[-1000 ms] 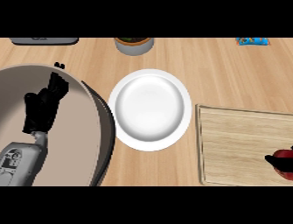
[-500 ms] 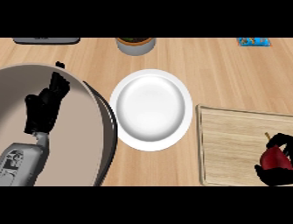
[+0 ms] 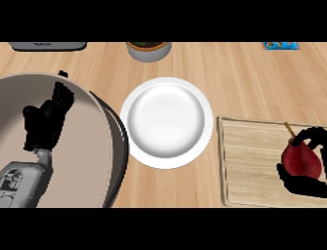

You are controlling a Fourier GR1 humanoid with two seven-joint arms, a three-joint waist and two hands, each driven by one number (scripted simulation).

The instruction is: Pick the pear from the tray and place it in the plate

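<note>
Since a second ago the right hand has closed round the pear and moved inward over the tray; its fingers now curl over the fruit, thumb beneath; the grasp looks made, so carrying it to the plate comes next; the left hand rests open above the large bowl
</note>
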